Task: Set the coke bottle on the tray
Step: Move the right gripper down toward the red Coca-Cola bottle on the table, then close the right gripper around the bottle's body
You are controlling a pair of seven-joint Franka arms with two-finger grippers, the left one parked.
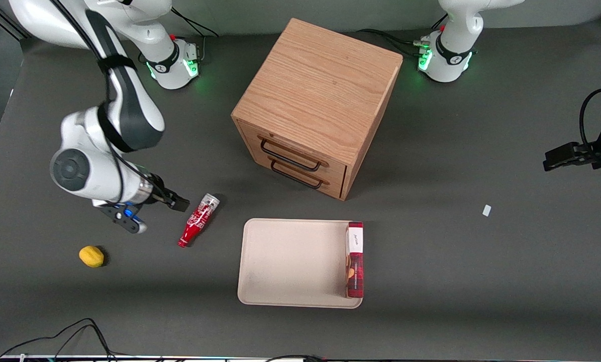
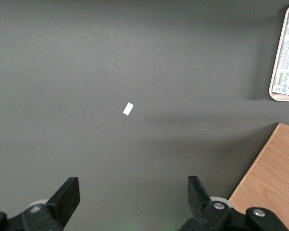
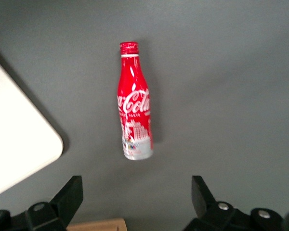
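Observation:
The coke bottle (image 1: pixel 198 220) lies on its side on the dark table, beside the tray and toward the working arm's end. Its red cap points nearer to the front camera and its silvery base farther from it. The right wrist view shows it whole (image 3: pixel 134 108), with the white script logo up. The beige tray (image 1: pixel 290 261) lies flat on the table; one rounded corner shows in the right wrist view (image 3: pixel 14 144). My right gripper (image 1: pixel 152 213) hovers beside the bottle's base end, open and empty (image 3: pixel 137 192), not touching the bottle.
A red plaid box (image 1: pixel 355 259) lies along the tray's edge toward the parked arm. A wooden two-drawer cabinet (image 1: pixel 315 105) stands farther from the front camera than the tray. A yellow lemon (image 1: pixel 91 256) lies near the gripper. A small white scrap (image 1: pixel 486 210) lies toward the parked arm's end.

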